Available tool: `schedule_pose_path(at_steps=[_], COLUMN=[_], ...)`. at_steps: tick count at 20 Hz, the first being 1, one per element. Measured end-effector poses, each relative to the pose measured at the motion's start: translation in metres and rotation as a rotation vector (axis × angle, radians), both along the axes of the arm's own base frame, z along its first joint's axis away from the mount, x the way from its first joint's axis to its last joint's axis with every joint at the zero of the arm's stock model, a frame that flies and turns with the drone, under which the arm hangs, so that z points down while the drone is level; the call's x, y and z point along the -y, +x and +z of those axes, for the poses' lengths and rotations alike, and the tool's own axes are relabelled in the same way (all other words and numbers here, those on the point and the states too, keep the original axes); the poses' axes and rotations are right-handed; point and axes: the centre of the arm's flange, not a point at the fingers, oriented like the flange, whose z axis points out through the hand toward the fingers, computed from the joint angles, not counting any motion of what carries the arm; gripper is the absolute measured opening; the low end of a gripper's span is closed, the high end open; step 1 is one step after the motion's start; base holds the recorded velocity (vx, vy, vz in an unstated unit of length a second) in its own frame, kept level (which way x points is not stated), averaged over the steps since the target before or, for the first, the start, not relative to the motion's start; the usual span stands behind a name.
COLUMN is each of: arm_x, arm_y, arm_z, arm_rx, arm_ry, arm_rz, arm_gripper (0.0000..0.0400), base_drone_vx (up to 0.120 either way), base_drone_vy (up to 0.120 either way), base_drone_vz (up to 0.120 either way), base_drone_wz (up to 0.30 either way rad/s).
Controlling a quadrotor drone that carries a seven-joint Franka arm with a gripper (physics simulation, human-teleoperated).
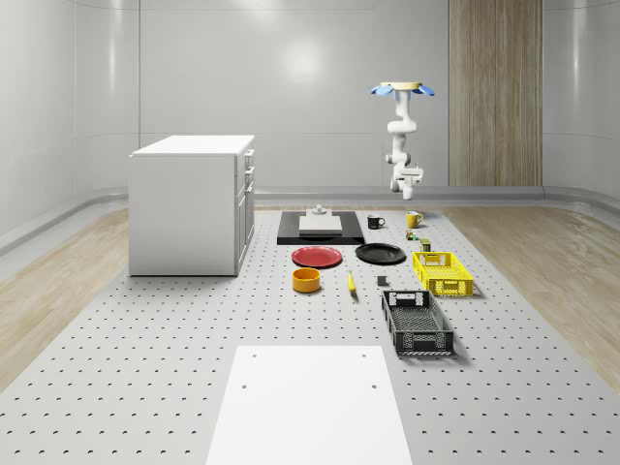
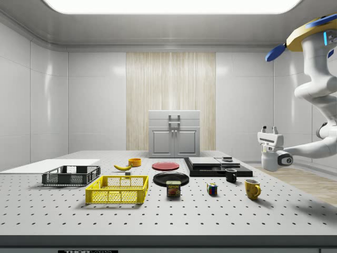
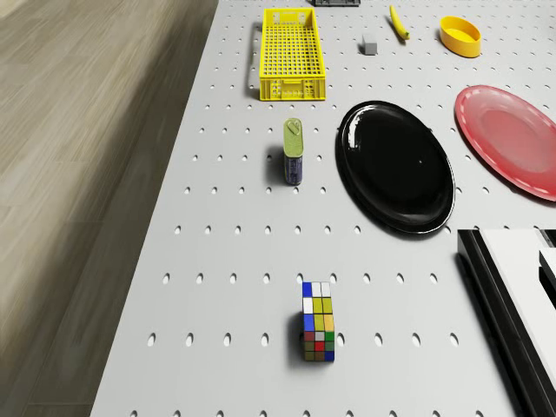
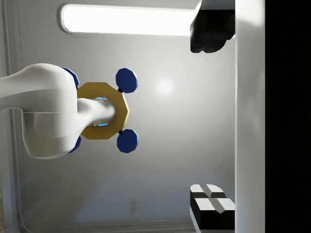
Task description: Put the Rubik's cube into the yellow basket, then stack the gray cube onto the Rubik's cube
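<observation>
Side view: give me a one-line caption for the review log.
Drone hovering at the table's far right end, gripper pointing up, Rubik's cube and yellow basket untouched.

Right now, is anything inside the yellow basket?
Nothing: the yellow basket shows bare mesh floor. The Rubik's cube and gray cube sit on the table outside it.

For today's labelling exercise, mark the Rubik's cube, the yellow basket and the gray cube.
Rubik's cube [image 3: 319, 332], drone view, on its top face.
Yellow basket [image 1: 443, 272], whole-scene view, on its mesh floor.
Gray cube [image 3: 369, 45], drone view, on its top face.
</observation>
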Motion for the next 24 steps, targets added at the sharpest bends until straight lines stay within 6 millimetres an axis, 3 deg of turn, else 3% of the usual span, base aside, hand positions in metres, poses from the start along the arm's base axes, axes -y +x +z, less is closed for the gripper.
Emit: schedule_pose_path(at_steps=[3, 8, 13, 16, 19, 21, 24], arm_x=[-0.004, -0.018, -0.048, -0.073, -0.091, -0.091, -0.072], arm_y=[0.000, -0.001, 0.000, 0.000, 0.002, 0.003, 0.004], arm_z=[0.000, -0.003, -0.016, -0.040, -0.082, -0.117, -0.160], arm_rx=[0.002, 0.006, 0.009, 0.009, 0.008, 0.007, 0.004], arm_ry=[-0.044, -0.189, -0.515, -0.859, -1.325, -1.672, -2.152], arm_rz=[-0.001, -0.005, -0.014, -0.024, -0.038, -0.049, -0.065], arm_gripper=[0.0400, 0.0400, 0.0400, 0.0400, 0.0400, 0.0400, 0.0400], base_drone_vx=[0.120, 0.120, 0.120, 0.120, 0.120, 0.120, 0.120], base_drone_vy=[0.093, 0.000, 0.000, 0.000, 0.000, 0.000, 0.000], base_drone_vz=[0.000, 0.000, 0.000, 0.000, 0.000, 0.000, 0.000], base_drone_wz=[0.000, 0.000, 0.000, 0.000, 0.000, 0.000, 0.000])
